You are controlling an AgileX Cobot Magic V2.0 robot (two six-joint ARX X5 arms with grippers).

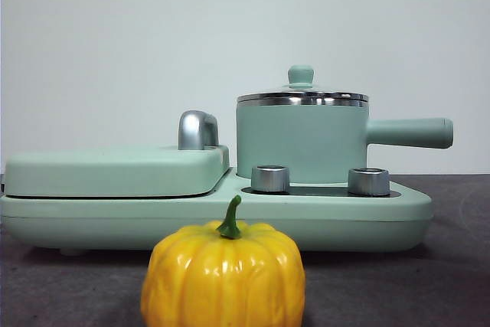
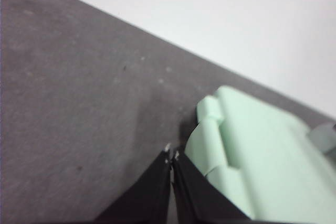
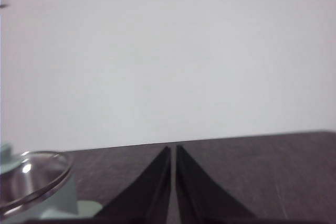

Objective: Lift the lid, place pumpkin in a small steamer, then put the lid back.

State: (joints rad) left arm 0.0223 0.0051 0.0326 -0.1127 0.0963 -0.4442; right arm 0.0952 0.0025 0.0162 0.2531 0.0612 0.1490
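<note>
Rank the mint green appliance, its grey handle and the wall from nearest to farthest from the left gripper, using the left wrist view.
1. The mint green appliance: its corner lies right beside the left gripper.
2. The grey handle: at the appliance's far end, blurred.
3. The wall: beyond the table.

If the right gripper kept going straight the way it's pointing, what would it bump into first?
Probably nothing close. The right gripper, jaws shut, points across bare dark table toward the white wall. The lid sits off to one side, likely out of its path, though depth is unclear.
</note>
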